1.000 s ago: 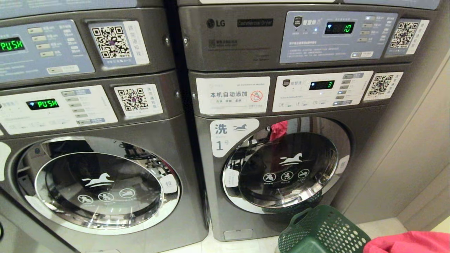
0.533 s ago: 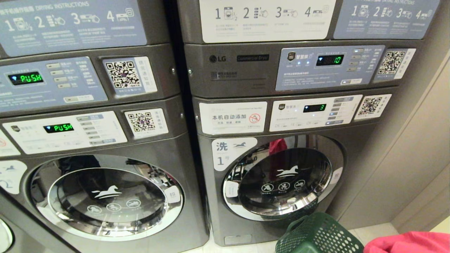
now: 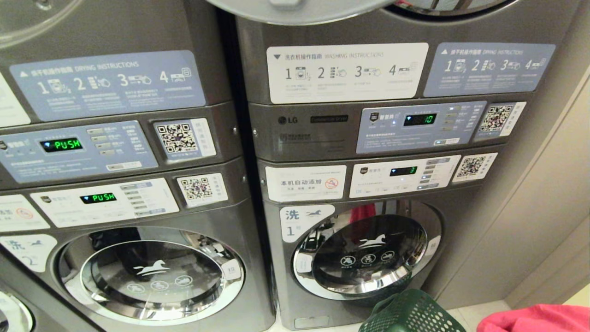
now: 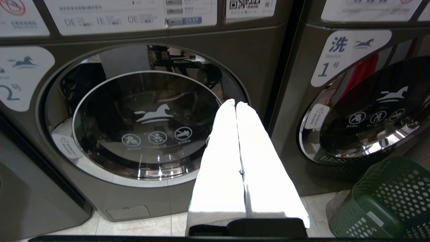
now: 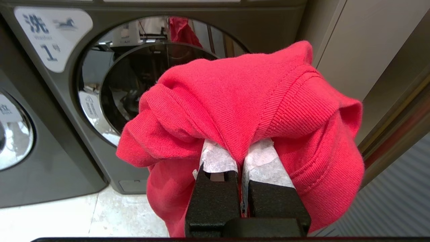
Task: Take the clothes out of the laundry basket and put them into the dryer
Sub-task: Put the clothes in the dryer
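Note:
A red garment (image 5: 242, 101) is bunched over my right gripper (image 5: 240, 148), which is shut on a fold of it; the cloth hides the fingertips. In the head view only its edge (image 3: 534, 319) shows at the lower right. The green perforated laundry basket (image 3: 410, 313) stands on the floor in front of the right washer, also seen as the basket (image 4: 386, 198) in the left wrist view. The dryer (image 3: 299, 83) is the upper unit of the right stack; the lower edge of its open door (image 3: 295, 11) shows at the top. My left gripper (image 4: 235, 102) is shut and empty.
Two stacked grey machines stand side by side. The lower right washer door (image 3: 368, 253) and the lower left washer door (image 3: 152, 272) are closed. A beige wall panel (image 3: 544, 207) runs along the right. Pale floor tiles (image 4: 151, 225) lie below.
The whole head picture has slid downward, so the camera has risen. The instruction labels and the dryer door's lower edge have come into view at the top. The basket and garment stay put.

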